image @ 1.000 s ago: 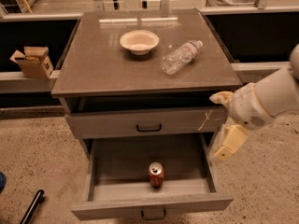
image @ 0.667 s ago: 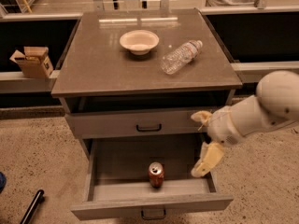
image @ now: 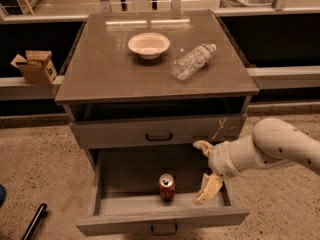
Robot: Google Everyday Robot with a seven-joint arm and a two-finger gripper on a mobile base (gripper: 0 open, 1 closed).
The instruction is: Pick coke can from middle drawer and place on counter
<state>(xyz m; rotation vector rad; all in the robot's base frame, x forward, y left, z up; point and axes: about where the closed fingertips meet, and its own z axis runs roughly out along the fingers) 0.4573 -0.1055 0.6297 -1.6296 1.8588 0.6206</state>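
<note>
One coke can (image: 167, 186) stands upright in the pulled-out middle drawer (image: 160, 223); just beside the can we hold our gripper (image: 206, 168) with fingers spread, likely so they can straddle it.

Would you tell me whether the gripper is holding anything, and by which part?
Nothing is held: the gripper hangs open over the open grey middle drawer, right of the small red aluminium coke can, not touching it.
</note>
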